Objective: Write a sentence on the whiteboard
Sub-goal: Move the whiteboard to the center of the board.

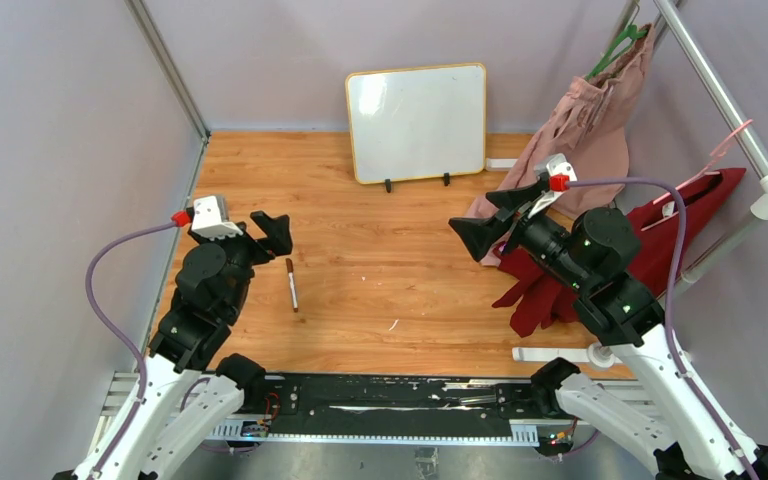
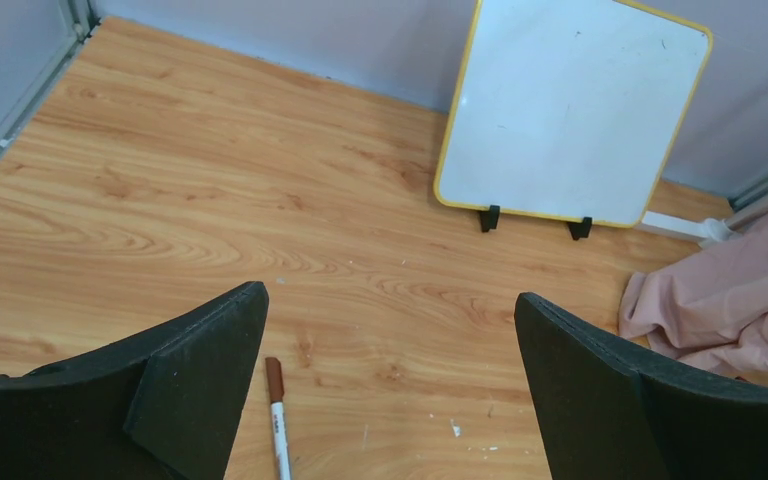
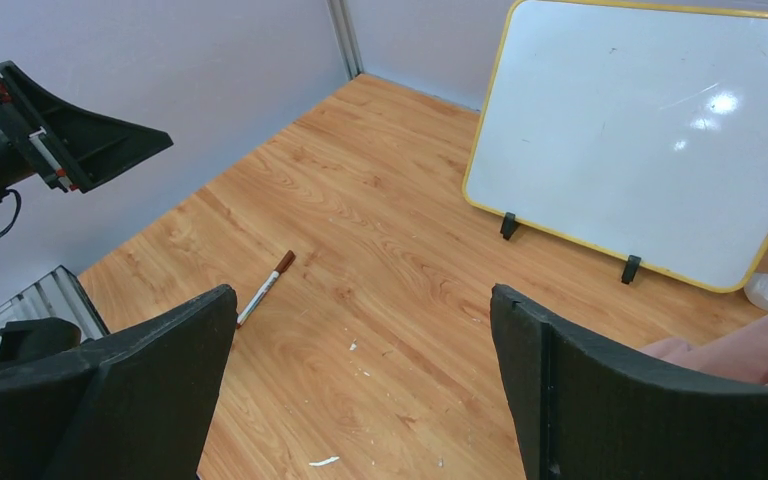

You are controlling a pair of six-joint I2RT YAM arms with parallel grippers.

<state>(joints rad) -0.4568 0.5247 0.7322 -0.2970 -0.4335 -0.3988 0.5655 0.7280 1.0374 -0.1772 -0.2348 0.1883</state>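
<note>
1. Two empty tools to begin with: at far left, take the left gripper point(image 2: 388, 300) as spread wide, clasping nothing, hanging above the table point(image 1: 360, 200).
2. Reach with it for the marker point(image 1: 291, 284), lying flat on the wood just to its right, brown cap towards the far wall.
3. Turn the wrist to straddle the barrel across its length, not along it; lower until nearly on the wood, then close on the white middle, clear of the cap.
4. Close slowly and squarely; expect a thin round barrel to roll or skid.
5. Plan on pulling the cap off before writing, probably with one gripper on barrel and one on cap.
6. Find the board point(image 1: 416, 122) centre-back, upright on two black feet at the far wall, well apart from the marker; treat it as blank, with no sentence on it yet.
7. Press lightly when writing, given a light board apt to slide or tip.
8. Count the right gripper point(image 3: 362, 295) as equally wide open and empty, raised over the right side; keep it clear of the pink cloth point(image 1: 585, 120) and red cloth point(image 1: 660, 240) beside it, ready to steady the board.
</note>
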